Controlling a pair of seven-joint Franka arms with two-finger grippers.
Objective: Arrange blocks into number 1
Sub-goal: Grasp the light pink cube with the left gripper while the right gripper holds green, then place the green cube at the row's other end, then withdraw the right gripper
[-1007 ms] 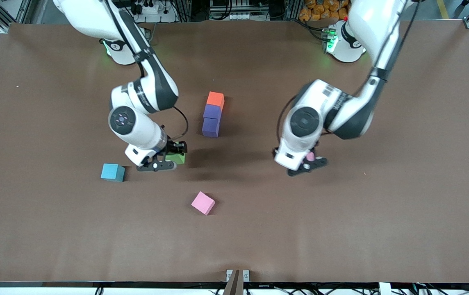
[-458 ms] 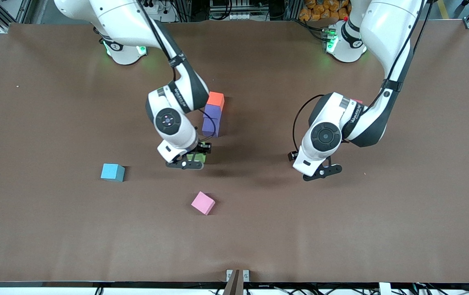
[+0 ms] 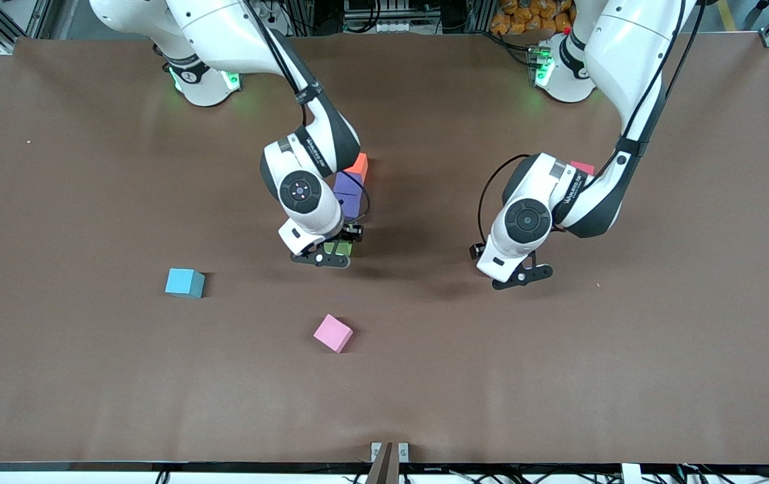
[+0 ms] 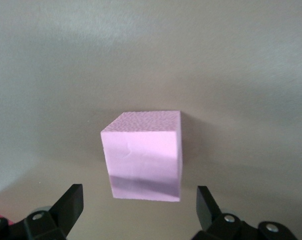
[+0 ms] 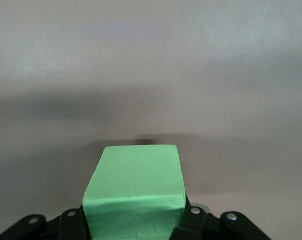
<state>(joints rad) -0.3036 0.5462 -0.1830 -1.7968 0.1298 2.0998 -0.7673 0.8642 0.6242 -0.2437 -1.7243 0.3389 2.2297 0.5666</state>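
An orange block (image 3: 359, 163) and two purple blocks (image 3: 347, 187) lie in a row at mid-table, partly covered by the right arm. My right gripper (image 3: 331, 254) is shut on the green block (image 3: 337, 247) (image 5: 136, 187), over bare table by the row's purple end. My left gripper (image 3: 520, 273) (image 4: 140, 207) hangs open over a light pink block (image 4: 143, 155), which lies apart from both fingers (image 4: 71, 202). The arm hides that block in the front view.
A cyan block (image 3: 184, 282) lies toward the right arm's end of the table. A pink block (image 3: 333, 333) sits nearer the camera than the row. A reddish block (image 3: 584, 167) peeks out beside the left arm's forearm.
The right gripper has carried the green block from beside the cyan block to the purple end of the row. The left arm has shifted slightly, its gripper staying open.
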